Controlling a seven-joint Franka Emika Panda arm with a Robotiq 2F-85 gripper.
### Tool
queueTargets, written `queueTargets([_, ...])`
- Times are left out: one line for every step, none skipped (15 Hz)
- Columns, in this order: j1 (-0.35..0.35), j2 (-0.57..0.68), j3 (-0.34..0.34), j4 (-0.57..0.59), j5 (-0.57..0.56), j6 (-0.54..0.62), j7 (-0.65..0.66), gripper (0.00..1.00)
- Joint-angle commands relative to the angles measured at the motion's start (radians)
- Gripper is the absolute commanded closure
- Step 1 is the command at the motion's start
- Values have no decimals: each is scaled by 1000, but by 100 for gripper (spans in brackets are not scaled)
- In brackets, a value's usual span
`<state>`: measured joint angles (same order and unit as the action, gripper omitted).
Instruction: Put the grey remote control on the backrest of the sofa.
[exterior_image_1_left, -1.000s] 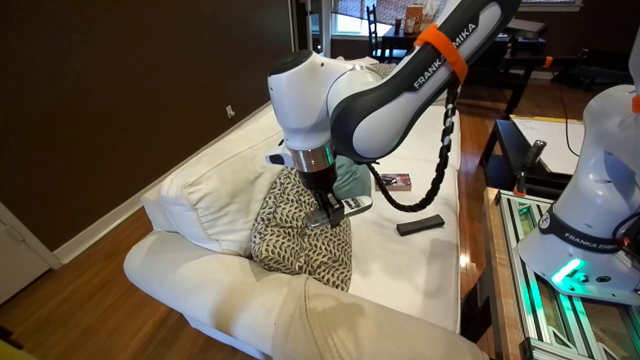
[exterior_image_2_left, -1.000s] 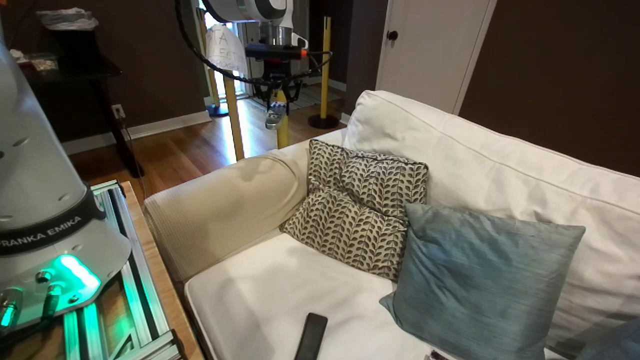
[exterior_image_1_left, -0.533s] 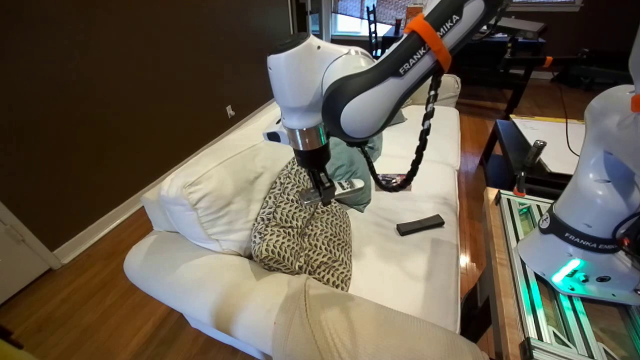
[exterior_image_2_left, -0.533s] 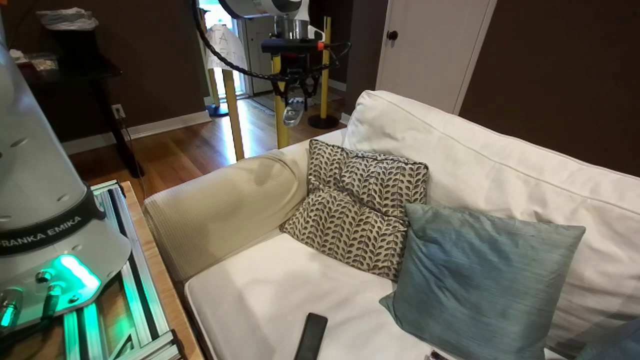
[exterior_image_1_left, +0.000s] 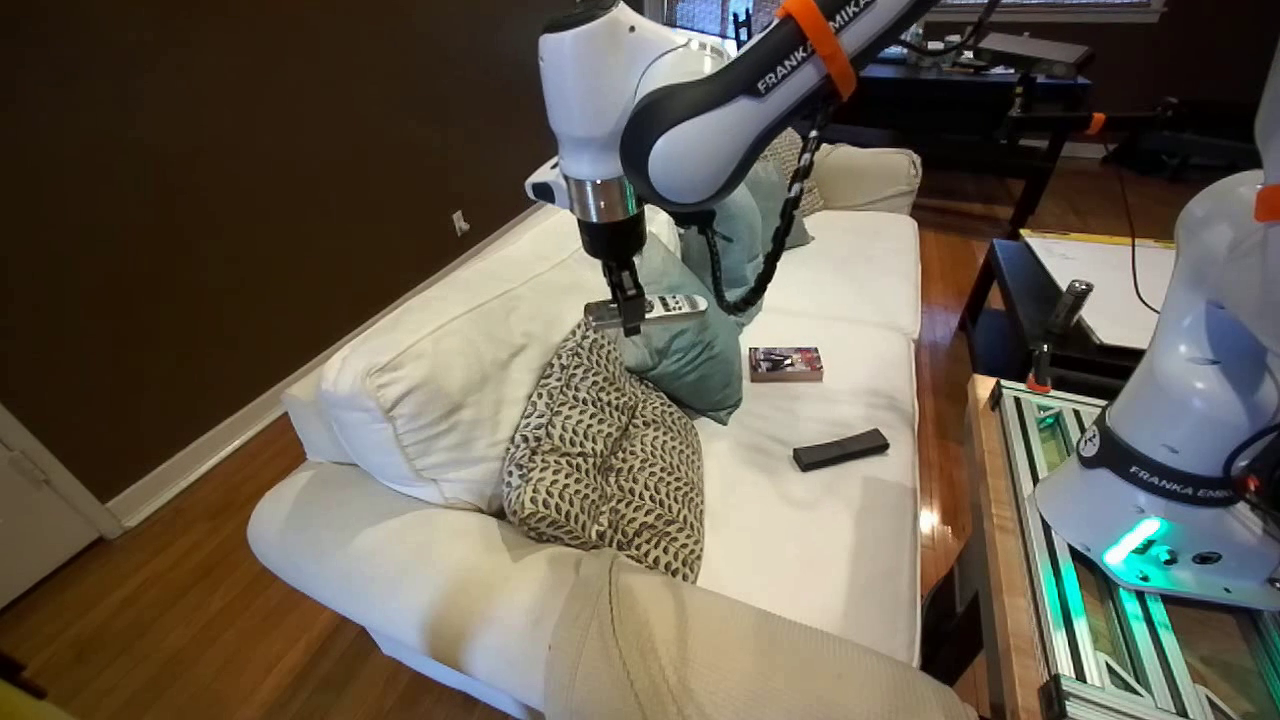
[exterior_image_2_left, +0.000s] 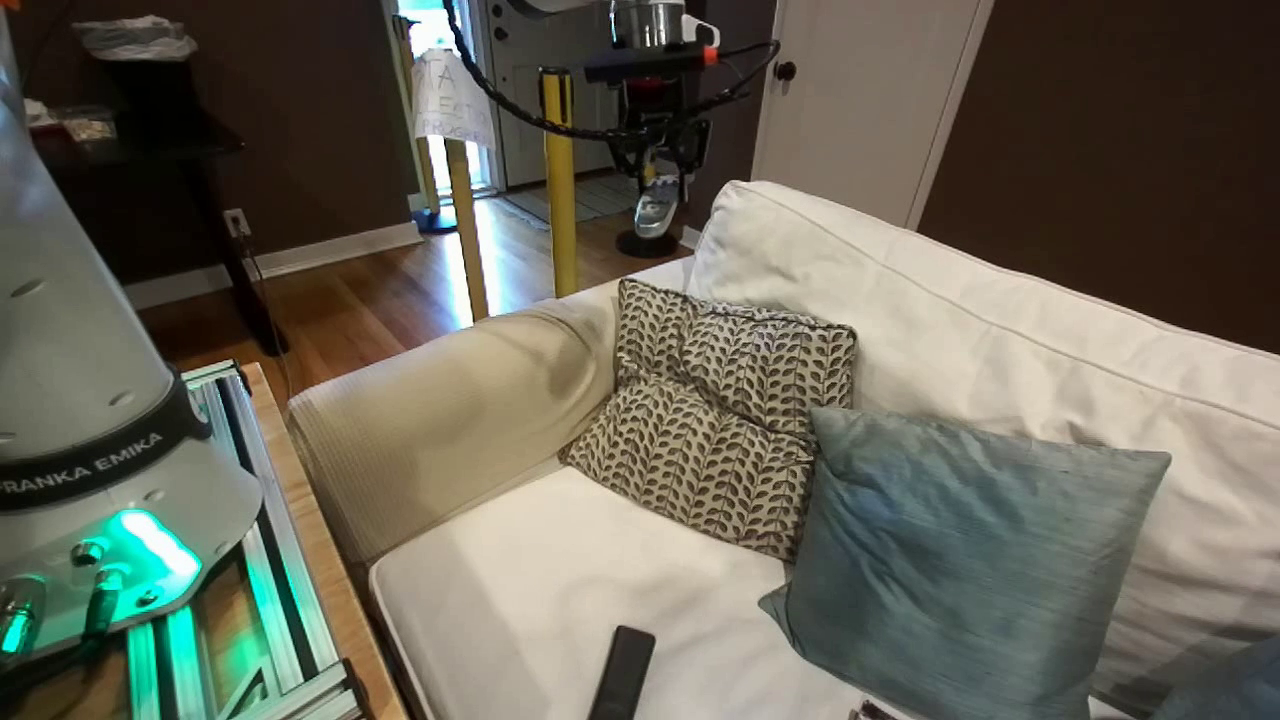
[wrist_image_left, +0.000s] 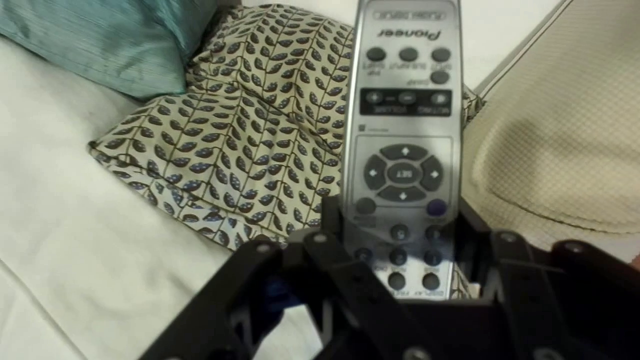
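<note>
Dark wall (exterior_image_1_left: 250, 180) at upper left in an exterior view, with a white sofa (exterior_image_1_left: 810, 580) across the centre. Gripper (exterior_image_1_left: 626, 312) at upper centre; in the wrist view its fingers (wrist_image_left: 331, 217), parted only by the breadth of the grey remote control (wrist_image_left: 406, 125), pinch both long edges. Load held in the air, apart from the backrest (exterior_image_1_left: 470, 360) at left of centre. Black remote (exterior_image_1_left: 840, 450) right of centre, on the sofa.

In an exterior view, you have the seat (exterior_image_1_left: 790, 540) right of centre, carrying a black remote (exterior_image_1_left: 841, 451), a book (exterior_image_1_left: 787, 364) higher up, and, leftward, a patterned pillow (exterior_image_1_left: 610, 470) and teal pillow (exterior_image_1_left: 692, 352).
</note>
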<state>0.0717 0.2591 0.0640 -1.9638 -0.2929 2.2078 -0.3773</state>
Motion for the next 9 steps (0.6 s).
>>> queueTargets([-22, 24, -23, 72, -17, -51, 12, 71])
queueTargets([-27, 28, -29, 89, -18, -60, 12, 71])
queueTargets([-32, 33, -35, 106, -22, -69, 12, 71])
queueTargets([-36, 38, -41, 125, -27, -78, 14, 71])
queueTargets([-40, 42, -46, 146, -31, -91, 10, 71])
queueTargets([-43, 47, -50, 163, -40, -101, 12, 71])
queueTargets([-46, 52, -54, 187, -46, -115, 9, 71])
queueTargets([-48, 59, -59, 206, -55, -121, 9, 71])
queueTargets([-52, 30, -49, 149, -35, -81, 1, 71])
